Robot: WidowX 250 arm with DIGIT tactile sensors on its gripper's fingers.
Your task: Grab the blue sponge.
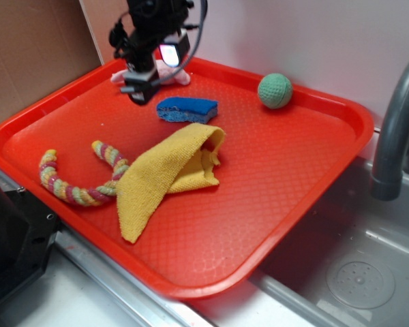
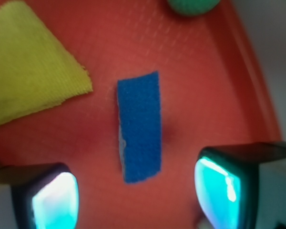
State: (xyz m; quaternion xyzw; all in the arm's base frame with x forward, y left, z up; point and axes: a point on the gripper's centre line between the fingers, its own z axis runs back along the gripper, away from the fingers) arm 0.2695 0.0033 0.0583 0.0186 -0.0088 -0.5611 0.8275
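Nearest us, our gripper [image 2: 136,191] has its fingers spread wide, with nothing between them. Just beyond lies the blue sponge [image 2: 139,125] flat on the red tray [image 2: 190,62], beside the yellow cloth [image 2: 28,76]. We should descend straight, straddling its narrow width, then close.

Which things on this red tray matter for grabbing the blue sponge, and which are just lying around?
Belongs to the job:
- blue sponge
- end effector, open, above the sponge

Just lying about:
- yellow cloth
- green knitted ball
- braided rope toy
- pink item behind the arm, mostly hidden
- red tray holding it all
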